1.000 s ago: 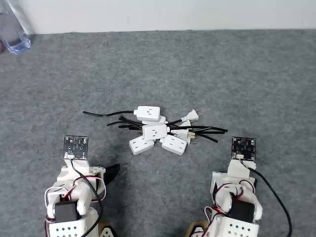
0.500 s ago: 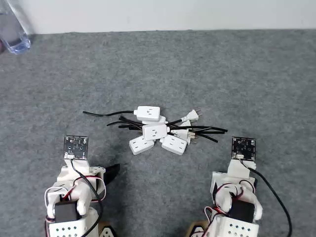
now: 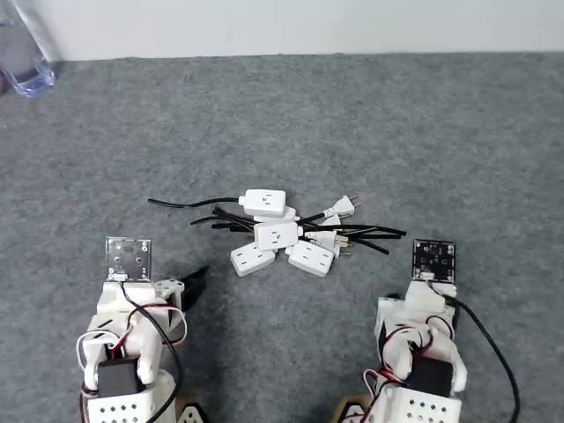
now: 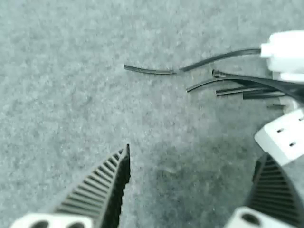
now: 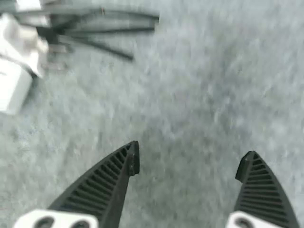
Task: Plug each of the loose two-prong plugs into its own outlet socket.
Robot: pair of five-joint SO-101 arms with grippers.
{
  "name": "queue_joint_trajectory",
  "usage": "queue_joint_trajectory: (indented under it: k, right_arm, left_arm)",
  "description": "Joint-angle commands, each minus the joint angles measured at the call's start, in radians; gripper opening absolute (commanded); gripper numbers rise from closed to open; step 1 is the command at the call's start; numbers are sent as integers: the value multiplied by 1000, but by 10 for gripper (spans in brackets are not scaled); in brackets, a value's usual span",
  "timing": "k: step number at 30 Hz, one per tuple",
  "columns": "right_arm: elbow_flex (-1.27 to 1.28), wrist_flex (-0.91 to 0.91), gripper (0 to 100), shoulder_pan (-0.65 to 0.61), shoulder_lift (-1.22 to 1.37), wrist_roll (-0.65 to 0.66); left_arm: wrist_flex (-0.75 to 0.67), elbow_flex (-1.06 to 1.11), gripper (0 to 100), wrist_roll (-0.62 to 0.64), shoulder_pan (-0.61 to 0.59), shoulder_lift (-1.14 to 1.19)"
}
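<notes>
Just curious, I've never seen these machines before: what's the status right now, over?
Left gripper open, empty. Right gripper open, empty. Sockets and plugs in one tangled pile on the carpet, ahead of both. Nothing in the way.

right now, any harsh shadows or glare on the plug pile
High view: even light, no glare on the outlet sockets, only thin shadows under them; left wrist view: soft shade on the carpet inside the open left gripper; right wrist view: similar, no glare.
</notes>
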Motion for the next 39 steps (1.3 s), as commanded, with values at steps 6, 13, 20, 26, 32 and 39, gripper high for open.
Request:
queue_joint_trajectory:
  k: [6, 13, 20, 26, 32, 39]
  right_arm:
    - [12, -119, 333, -5, -4, -8]
    - [12, -262, 333, -5, -4, -8]
    - [12, -631, 333, -104, 4, -11]
    - [12, -608, 333, -366, 7, -186]
    - [12, -420, 334, -407, 7, -252]
    - [12, -360, 335, -406, 5, -255]
  left_arm:
    - [80, -10, 383, -8, 5, -9]
    - [89, -8, 383, -9, -2, -8]
    - [89, -8, 383, -9, -66, -8]
    - [84, -8, 383, -9, -129, -8]
    - [83, -8, 384, -9, -126, -8]
    - [64, -8, 385, -5, -124, -9]
